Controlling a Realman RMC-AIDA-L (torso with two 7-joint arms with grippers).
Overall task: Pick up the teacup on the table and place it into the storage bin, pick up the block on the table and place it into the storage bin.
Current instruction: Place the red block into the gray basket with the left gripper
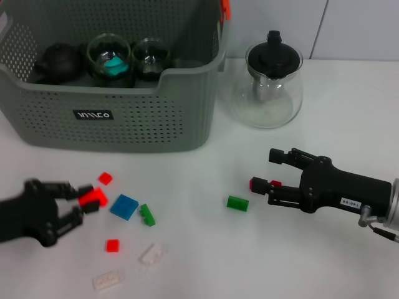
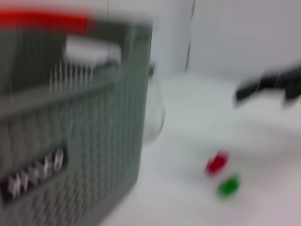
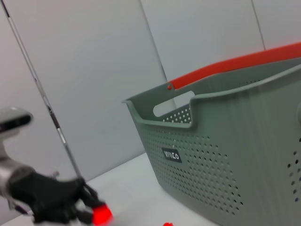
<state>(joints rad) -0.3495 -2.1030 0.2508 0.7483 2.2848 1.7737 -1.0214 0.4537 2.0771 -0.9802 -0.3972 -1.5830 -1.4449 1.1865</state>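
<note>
White tabletop (image 1: 349, 87) is backed by pale wall panels, and the storage bin (image 1: 124, 124) serves as the landmark for everything else. Inside the bin, two glass teacups (image 1: 109, 57) are already seen beside a dark teapot (image 1: 59, 62), so the cup part of the task is judged done and a block is the step in hand. In front of the bin's left corner, the left gripper (image 1: 84, 205) is clenched on a red block (image 1: 93, 198), which appears gripped at its edge only. Scattered before the bin are further pieces: a small red block (image 1: 105, 178), a blue block (image 1: 124, 207), a green block (image 1: 148, 214), another red block (image 1: 112, 245) and two white blocks (image 1: 150, 254). To the bin's right-front, the right gripper (image 1: 265, 177) is held with its jaws spread around a dark red block (image 1: 257, 184), with a second green block (image 1: 237, 203) just beside; that red block is not pinched. A glass pitcher (image 1: 272, 87) stands immediately right of the bin. For a clean transfer, the held red block should be lifted well above the perforated front wall before being carried over the rim, since the shallow grip could be lost on contact. Release is best made over bare floor away from the glass cups, and low enough that the block is not bounced out.
</note>
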